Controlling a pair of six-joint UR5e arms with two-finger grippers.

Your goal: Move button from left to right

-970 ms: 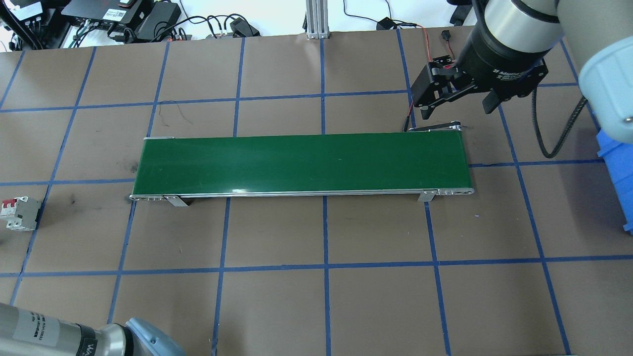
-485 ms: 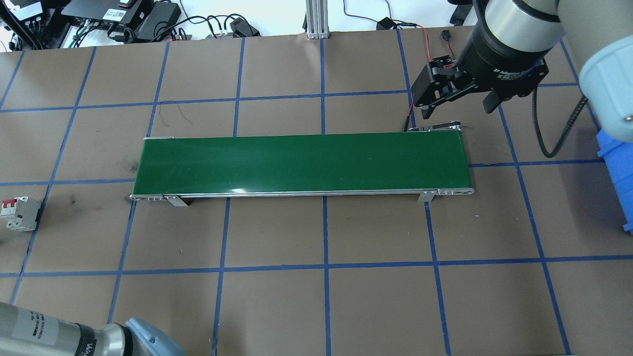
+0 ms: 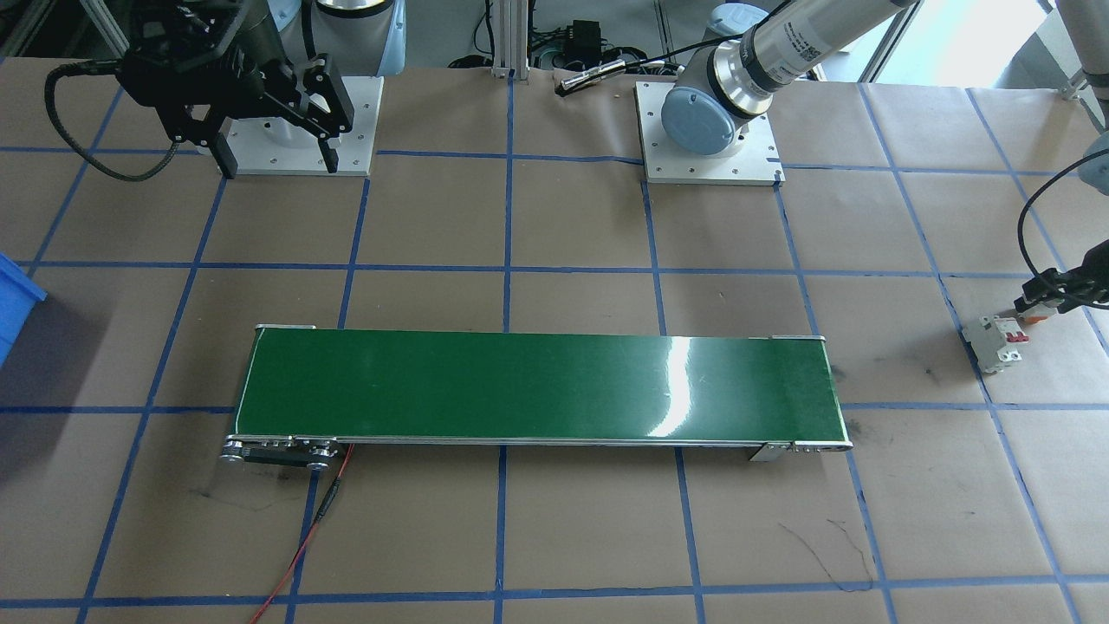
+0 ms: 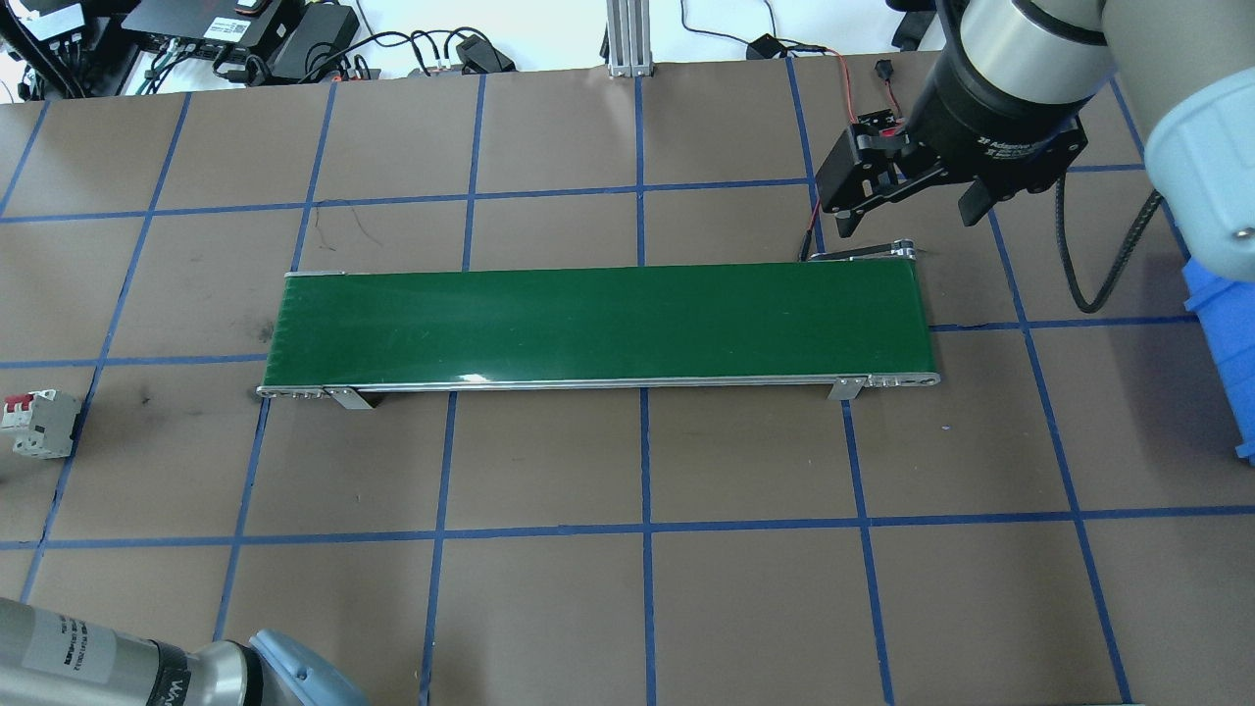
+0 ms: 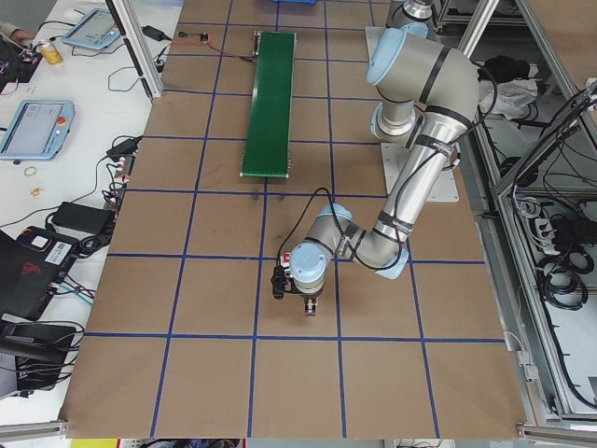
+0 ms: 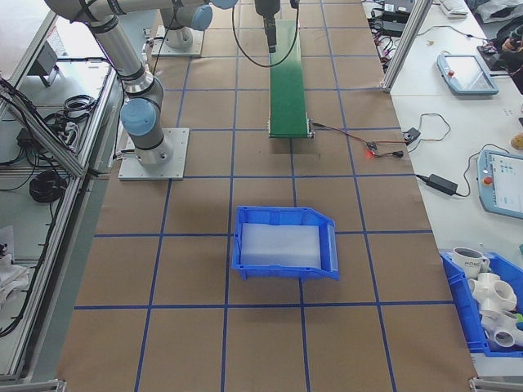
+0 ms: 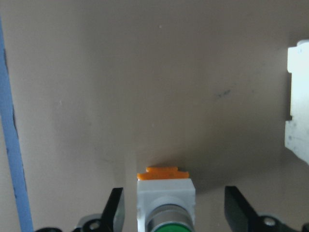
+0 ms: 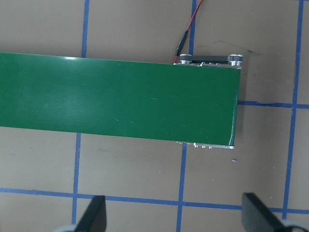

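Left gripper point(image 7: 173, 212) down over the button point(image 7: 166, 200) at the table's left end, jaws spread, not yet gripping.

Left wrist view: button lies on the brown paper between the two dark fingertips point(image 7: 115, 208), green cap toward the camera, orange base away; clear gap to the finger on its right side of the view, the other finger close by, contact not certain. White circuit breaker point(image 4: 39, 424) with red levers sits near, to one side; its edge shows at the wrist view's right margin. Left arm is bent low over the table in the left side view. Right gripper point(image 4: 907, 206) hangs above the table past the far right corner of the green conveyor belt point(image 4: 598, 326), jaws wide, nothing between them. Blue bin point(image 6: 285, 242) stands beyond the belt's right end, well apart from it.
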